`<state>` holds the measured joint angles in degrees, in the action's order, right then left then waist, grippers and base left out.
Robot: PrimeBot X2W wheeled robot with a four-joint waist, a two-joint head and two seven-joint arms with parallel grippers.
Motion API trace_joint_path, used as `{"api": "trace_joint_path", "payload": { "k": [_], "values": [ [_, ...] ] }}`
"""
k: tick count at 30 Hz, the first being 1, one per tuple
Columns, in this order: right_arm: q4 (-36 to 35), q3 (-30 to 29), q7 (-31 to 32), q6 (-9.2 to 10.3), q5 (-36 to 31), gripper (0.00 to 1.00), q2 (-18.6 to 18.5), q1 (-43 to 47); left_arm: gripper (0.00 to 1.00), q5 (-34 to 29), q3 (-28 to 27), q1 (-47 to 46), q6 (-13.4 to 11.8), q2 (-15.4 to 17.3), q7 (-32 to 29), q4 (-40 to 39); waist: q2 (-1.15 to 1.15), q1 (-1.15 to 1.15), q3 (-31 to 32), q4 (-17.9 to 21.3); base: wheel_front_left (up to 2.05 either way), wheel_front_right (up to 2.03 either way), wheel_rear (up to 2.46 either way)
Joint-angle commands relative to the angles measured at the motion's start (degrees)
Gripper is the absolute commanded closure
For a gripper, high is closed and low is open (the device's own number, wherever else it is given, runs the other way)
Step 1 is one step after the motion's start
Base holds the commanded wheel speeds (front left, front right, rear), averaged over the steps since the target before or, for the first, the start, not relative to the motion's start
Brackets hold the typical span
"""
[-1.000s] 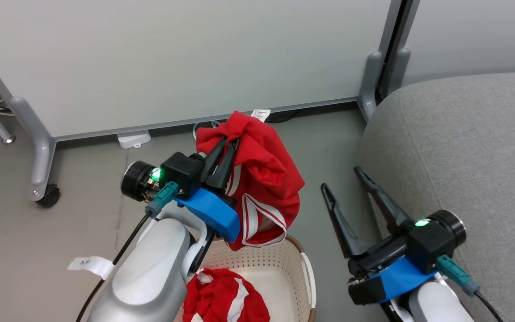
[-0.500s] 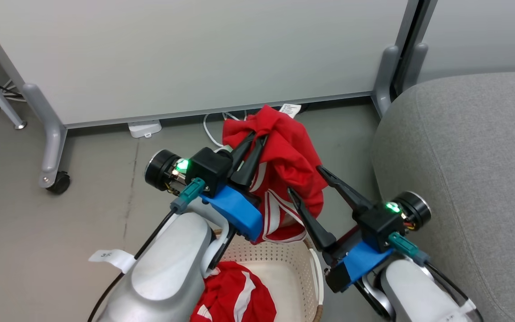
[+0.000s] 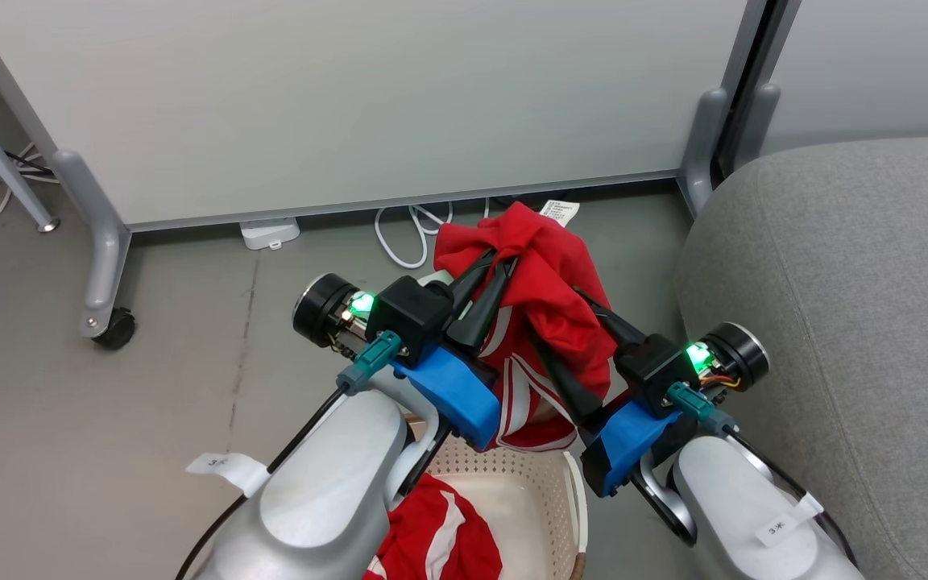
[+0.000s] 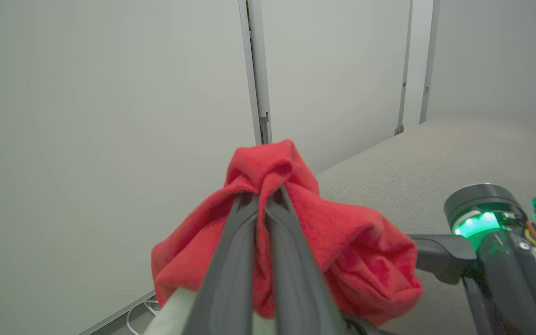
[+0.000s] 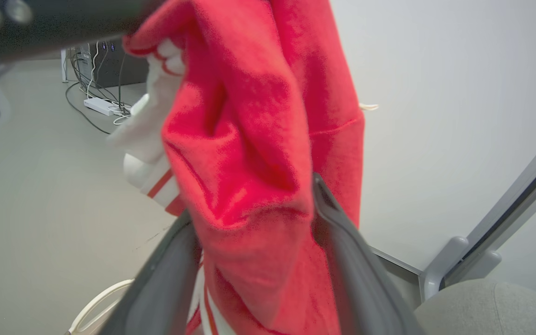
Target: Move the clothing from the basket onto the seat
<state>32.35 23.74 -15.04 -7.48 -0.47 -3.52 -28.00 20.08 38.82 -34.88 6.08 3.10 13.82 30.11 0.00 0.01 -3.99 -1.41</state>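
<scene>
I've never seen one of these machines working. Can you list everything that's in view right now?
Basket: one, cream, on the floor.
Held garment: one, red with white stripes, hanging above the basket.
Second garment: one, red and white, lying in the basket.
Seat: one, light grey, at right.
Panels: two, white, grey legs, behind.
Cable: one, white, on the floor by the panels.
Left tool: one, dark, shut on the held garment.
Right tool: one, dark, open, fingers either side of the held garment.

My room looks like a lab: a white screen with a wheel, cords under it, a seat beside it.
</scene>
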Motion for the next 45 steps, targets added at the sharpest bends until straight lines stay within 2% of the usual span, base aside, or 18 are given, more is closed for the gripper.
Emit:
{"api": "trace_joint_path", "payload": {
  "k": [1, 22, 23, 24, 37, 45],
  "values": [
    [0.56, -0.29, -0.21, -0.03, -0.02, 1.0, 0.38, -1.22, 1.0, 0.24, 0.16, -1.03, -0.3, -0.09, 0.43, -0.3, 0.0, -0.01, 0.08, 0.02, 0.0, 0.0, 0.0],
    [-1.2, 0.21, -0.21, -0.03, 3.82, 1.0, 0.68, 0.86, 1.0, 1.01, 1.23, -0.69, -1.22, 0.1, 1.05, 0.05, 0.0, -0.01, 0.68, 0.4, 0.0, 0.0, 0.0],
    [-1.29, 0.18, -0.21, -0.03, 3.87, 1.0, 0.69, 0.9, 0.52, 1.06, 1.18, -0.71, -1.41, 0.08, 1.08, 0.04, 0.0, -0.01, 0.63, 0.41, 0.0, 0.0, 0.0],
    [-1.36, 0.14, -0.21, -0.03, 3.94, 1.0, 0.69, 0.95, 0.0, 1.13, 1.15, -0.71, -1.5, 0.08, 1.1, 0.08, 0.0, -0.01, 0.6, 0.44, 0.0, 0.0, 0.0],
    [-3.05, -2.19, -0.21, -0.03, 5.41, 1.0, 0.66, 2.33, 0.0, 0.89, 0.93, -0.82, -2.13, 0.61, 1.32, -0.43, 0.0, -0.01, 0.13, 0.84, 0.0, 0.0, 0.0],
    [-5.28, -5.34, -0.22, -0.03, 5.4, 1.0, 0.56, 3.96, 0.0, 0.67, 1.03, 0.27, -2.58, 0.99, 1.35, -1.15, 0.0, -0.01, -1.19, 3.19, 0.0, 0.0, 0.0]
  ]
}}
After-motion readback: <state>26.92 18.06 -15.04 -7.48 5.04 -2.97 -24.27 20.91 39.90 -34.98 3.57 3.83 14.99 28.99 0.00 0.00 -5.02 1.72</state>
